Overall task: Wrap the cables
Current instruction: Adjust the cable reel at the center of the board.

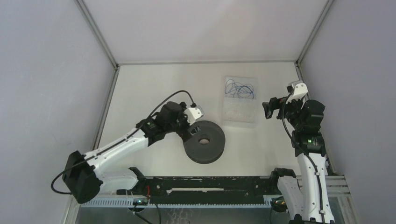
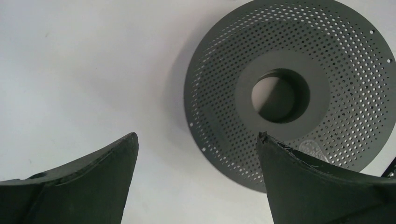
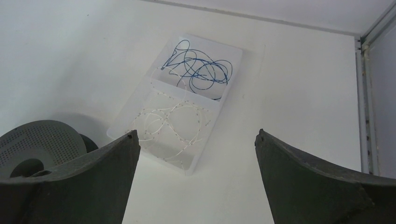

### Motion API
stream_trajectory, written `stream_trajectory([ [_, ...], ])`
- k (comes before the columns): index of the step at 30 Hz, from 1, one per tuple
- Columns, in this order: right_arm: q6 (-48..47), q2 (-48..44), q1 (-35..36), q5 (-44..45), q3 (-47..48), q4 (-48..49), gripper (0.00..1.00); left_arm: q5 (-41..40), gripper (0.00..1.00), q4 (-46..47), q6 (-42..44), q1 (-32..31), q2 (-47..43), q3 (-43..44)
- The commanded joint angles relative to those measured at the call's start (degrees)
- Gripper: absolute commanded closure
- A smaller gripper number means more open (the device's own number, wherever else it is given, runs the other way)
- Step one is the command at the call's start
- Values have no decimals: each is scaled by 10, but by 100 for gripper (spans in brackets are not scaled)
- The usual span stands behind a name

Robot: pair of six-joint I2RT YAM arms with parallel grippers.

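Gaping wide and holding nothing, the right pincer [image 3: 196, 135] hangs above the white tabletop [image 3: 70, 70]. Ahead of it and a little to its left sits a clear, shallow plastic tray with two compartments [image 3: 163, 161]. The cables [image 3: 173, 126], a very thin whitish cord in loose overlapping loops, lie in the compartment nearer the pincer. A tangle of thin blue wire [image 3: 203, 72] fills the farther one. The left pincer [image 2: 197, 140] is equally wide and empty, with a black perforated plastic spool [image 2: 219, 84] lying flat ahead and to its right. The cord looks featherlight, limp and prone to snagging on itself, so lifted loops would likely drag others along. Pinching a raised loop near the heap's middle seems safest; no free end is discernible.
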Motion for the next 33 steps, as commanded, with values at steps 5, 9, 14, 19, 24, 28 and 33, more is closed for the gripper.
stream_trajectory([
  [5, -20, 3, -1, -25, -2, 13, 0, -74, 0, 9, 18, -81, 117, 90],
  [9, -21, 4, 1, -28, -6, 18, 0, -81, 0, 21, 29, -96, 153, 100],
  [14, -22, 33, 48, 46, -4, 38, 0, -110, 0, 36, 46, -102, 182, 93],
  [19, -59, 109, 134, 142, 18, 33, 0, -153, 0, 42, 65, -95, 181, 77],
  [24, -92, 235, 216, 244, 59, 30, 6, -142, 1, 42, 70, -41, 150, 39],
  [28, -101, 336, 239, 292, 106, 29, 13, -132, 1, 47, 77, -2, 113, 6],
  [33, -119, 423, 250, 330, 148, 11, 25, -109, 1, 36, 77, 19, 65, -16],
])
